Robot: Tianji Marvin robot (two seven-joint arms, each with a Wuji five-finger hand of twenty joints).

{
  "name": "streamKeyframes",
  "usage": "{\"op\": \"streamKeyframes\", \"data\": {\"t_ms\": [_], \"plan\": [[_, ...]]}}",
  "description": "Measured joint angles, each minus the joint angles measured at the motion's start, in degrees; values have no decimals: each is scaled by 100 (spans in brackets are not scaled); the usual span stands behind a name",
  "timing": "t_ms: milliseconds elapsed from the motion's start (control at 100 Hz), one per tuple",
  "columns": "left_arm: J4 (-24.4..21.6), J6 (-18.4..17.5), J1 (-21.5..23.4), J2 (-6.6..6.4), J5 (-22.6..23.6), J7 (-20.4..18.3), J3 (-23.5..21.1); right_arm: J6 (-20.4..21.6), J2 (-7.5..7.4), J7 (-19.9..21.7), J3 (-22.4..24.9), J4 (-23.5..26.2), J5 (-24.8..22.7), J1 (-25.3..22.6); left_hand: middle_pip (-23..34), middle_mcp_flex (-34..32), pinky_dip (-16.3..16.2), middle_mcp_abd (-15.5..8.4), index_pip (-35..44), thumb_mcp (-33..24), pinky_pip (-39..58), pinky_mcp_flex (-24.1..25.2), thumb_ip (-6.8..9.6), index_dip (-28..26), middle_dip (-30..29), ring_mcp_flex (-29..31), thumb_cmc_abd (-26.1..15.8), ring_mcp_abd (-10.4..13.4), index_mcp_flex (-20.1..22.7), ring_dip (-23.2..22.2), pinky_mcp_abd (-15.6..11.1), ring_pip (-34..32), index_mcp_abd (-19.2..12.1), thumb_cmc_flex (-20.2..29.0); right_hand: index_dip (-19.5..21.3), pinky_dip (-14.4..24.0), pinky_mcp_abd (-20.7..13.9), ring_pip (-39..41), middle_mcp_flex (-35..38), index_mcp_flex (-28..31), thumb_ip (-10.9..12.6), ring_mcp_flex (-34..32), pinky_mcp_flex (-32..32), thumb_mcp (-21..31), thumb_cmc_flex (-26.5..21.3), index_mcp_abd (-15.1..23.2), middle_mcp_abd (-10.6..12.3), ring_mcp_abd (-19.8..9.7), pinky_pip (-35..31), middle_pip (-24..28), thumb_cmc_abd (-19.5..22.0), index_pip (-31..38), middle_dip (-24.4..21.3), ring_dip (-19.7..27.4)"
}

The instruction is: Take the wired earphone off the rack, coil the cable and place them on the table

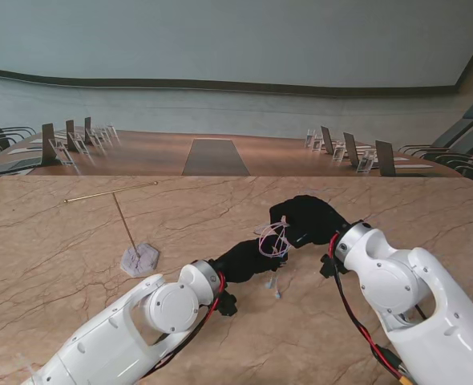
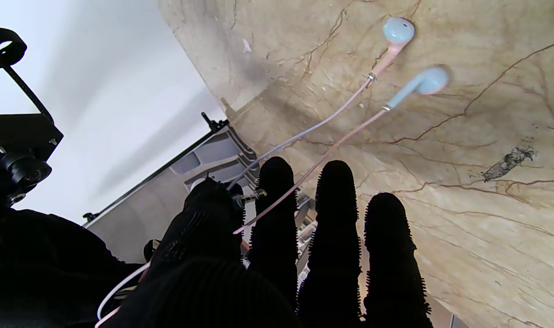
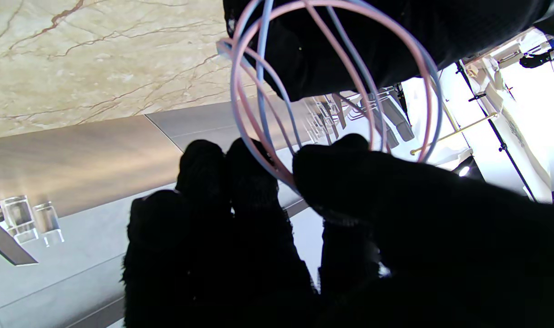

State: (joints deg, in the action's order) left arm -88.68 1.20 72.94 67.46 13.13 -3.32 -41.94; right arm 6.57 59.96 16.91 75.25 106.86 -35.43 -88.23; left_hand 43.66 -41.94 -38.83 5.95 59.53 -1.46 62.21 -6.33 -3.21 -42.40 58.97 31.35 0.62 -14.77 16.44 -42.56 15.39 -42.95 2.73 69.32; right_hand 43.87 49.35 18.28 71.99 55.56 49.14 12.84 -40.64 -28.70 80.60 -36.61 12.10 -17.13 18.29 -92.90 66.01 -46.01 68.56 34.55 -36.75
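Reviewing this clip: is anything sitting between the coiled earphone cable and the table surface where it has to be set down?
Nothing visible. The cable coil is held between the left hand and right hand, and the earbuds already hang at the marble table. The rack stands off to the left, apart.

Right hand [image 3: 349, 218] pinching pink-and-blue earphone cable [image 3: 267, 136] coiled in loops, left hand [image 3: 372, 41] beyond; marble table [image 3: 76, 68] behind

Two glossy white rounded arm shells, black knitted gloves over left hand [image 1: 240, 261] and right hand [image 1: 309, 218], red-and-black cables beside each wrist
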Motion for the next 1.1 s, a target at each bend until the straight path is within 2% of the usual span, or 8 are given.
{"op": "streamKeyframes", "data": {"t_ms": [150, 190, 200, 350, 480, 1100], "plan": [[-2, 51, -20, -14, 62, -67, 2, 56, 4, -27, 21, -30, 21, 19, 81, -1, -1, -2, 44, -263, 7, -48, -1, -202, 113, 85, 114, 0, 0, -58, 4, -69, -42, 1, -1, 0, 1, 0, 0, -1, -2, 0, 0, 0, 0, 0, 0, 0, 0, 0, 0, 0, 0, 0], [-2, 59, -22, -17, 62, -71, 2, 66, 5, -30, 26, -35, 24, 25, 93, -105, -1, -2, 45, -264, 17, -60, -1, -214, 121, 87, 114, 0, 0, -68, 6, -71, -48, 1, -24, 0, 1, 0, 0, -2, -7, 0, 0, 0, 0, 0, 0, 0, 0, 0, 0, 0, 0, 0], [-2, 61, -22, -18, 62, -72, 2, 68, 5, -30, 27, -37, 26, 26, 94, -67, -1, -2, 45, -265, 18, -61, -1, -216, 121, 88, 114, 0, 0, -69, 7, -73, -49, 1, -45, 0, 1, 0, 0, -2, -70, 0, 0, 0, 0, 0, 0, 0, 0, 0, 0, 0, 0, 0], [-2, 76, -27, -22, 55, -82, -2, 123, 7, -36, 61, -50, 48, 33, 94, -224, -1, -4, 51, -267, 71, -108, -1, -356, 122, 152, 114, 0, 1, -71, 27, -127, -64, 1, -66, -1, 2, 0, 0, -4, -68, 0, 0, 0, 0, 0, -1, 1, 0, 0, 0, -1, 0, 0], [0, 65, -42, -35, 52, -155, -14, 170, 7, -36, 95, -55, 51, 34, 95, -280, -1, -8, 61, -267, 76, -134, -8, -564, 84, 199, 120, 0, 60, -72, 61, -128, -202, 1, -66, -1, 2, 0, 0, -4, -73, 0, 0, 0, 0, 0, -1, 1, 0, 0, 0, -1, 0, 0], [-7, 181, -59, -115, 113, -362, -57, 395, 5, -32, 158, -130, 62, 144, 95, -278, -1, -15, 62, -388, 77, -143, -10, -573, -13, 230, 167, 0, 60, -72, 66, -125, -206, 1, -47, -3, 2, 0, 0, -4, -74, 0, 0, 0, 0, 0, -1, 2, -1, 0, 0, -1, 0, 0]]}}
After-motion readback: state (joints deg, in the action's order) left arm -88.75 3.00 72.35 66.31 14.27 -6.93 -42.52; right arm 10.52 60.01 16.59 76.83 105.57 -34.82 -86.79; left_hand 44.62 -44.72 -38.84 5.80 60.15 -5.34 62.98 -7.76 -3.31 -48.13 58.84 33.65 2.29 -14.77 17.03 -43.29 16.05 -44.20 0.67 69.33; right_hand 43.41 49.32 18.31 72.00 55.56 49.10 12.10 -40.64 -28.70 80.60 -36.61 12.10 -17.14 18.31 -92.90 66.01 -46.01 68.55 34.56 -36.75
